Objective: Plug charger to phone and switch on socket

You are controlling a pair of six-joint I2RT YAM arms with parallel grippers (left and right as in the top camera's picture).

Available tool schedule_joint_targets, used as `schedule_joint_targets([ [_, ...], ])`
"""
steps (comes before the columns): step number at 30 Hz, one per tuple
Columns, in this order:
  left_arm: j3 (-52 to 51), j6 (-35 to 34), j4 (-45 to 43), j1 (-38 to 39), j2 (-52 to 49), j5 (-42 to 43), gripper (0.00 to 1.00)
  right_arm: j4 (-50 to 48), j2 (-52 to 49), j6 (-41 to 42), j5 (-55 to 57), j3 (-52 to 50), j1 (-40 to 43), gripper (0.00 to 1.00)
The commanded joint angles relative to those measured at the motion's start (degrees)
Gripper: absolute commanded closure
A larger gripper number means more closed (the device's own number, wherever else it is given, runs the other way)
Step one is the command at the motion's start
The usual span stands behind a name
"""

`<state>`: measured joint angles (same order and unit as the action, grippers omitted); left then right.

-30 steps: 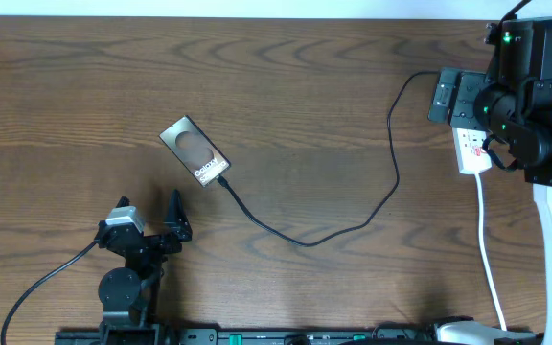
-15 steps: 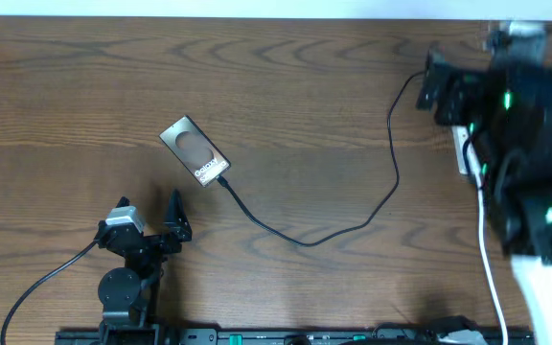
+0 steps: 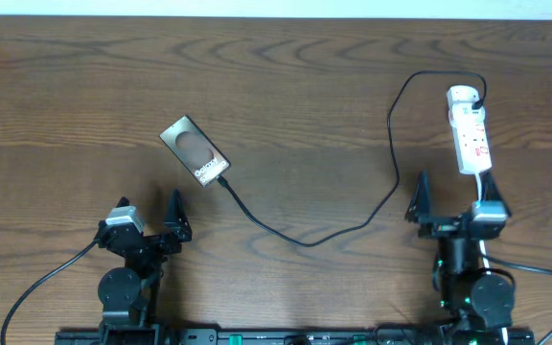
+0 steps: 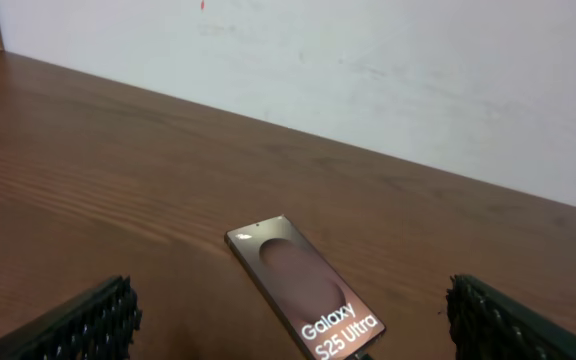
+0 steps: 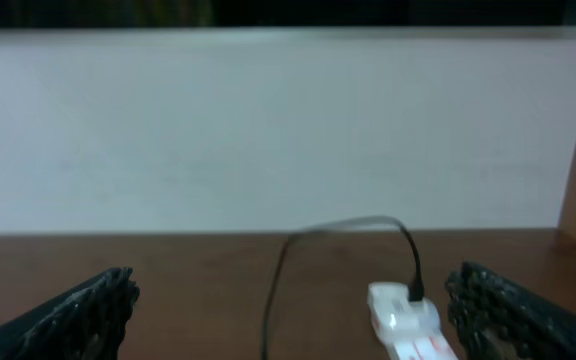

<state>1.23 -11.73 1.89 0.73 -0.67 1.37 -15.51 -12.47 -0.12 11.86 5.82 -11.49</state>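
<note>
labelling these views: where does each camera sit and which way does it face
Overhead: above the wooden table, looking straight down at glossy bronze-brown phone, thin black charger cable, white power strip; left gripper and right gripper show, open.
Left wrist: low on that arm, facing phone and pale wall; its fingers at bottom corners.
Right wrist: low, facing strip, cable and wall; fingers likewise.
Shared: overhead and left wrist both show the phone.

Right arm point(image 3: 460, 251) has pulled back — the socket point(image 3: 470, 129) now lies uncovered.
</note>
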Motion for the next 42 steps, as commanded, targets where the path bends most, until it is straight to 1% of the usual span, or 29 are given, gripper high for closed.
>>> schedule_joint_targets([
  [1,-0.98,0.52,2.29,-0.35,0.33,-0.57,0.07,-0.11,7.08,-2.99,-0.7,-5.55,0.42,0.01],
  [6,-0.98,0.52,2.29,-0.35,0.33,-0.57,0.07,9.9,12.02,-2.86,-3.82,-5.51,2.67,0.01],
  [12,-0.98,0.52,2.32,-0.35,0.33,-0.57,0.07,19.65,12.17,-2.54,-6.4,-5.51,5.51,0.01],
  [20,-0.98,0.52,2.32,-0.35,0.33,-0.57,0.07,19.54,12.17,-2.54,-6.67,-5.51,7.85,0.01],
  [42,-0.98,0.52,2.32,-0.35,0.33,-0.57,0.07,19.39,12.17,-2.54,-6.64,-5.51,7.87,0.01],
])
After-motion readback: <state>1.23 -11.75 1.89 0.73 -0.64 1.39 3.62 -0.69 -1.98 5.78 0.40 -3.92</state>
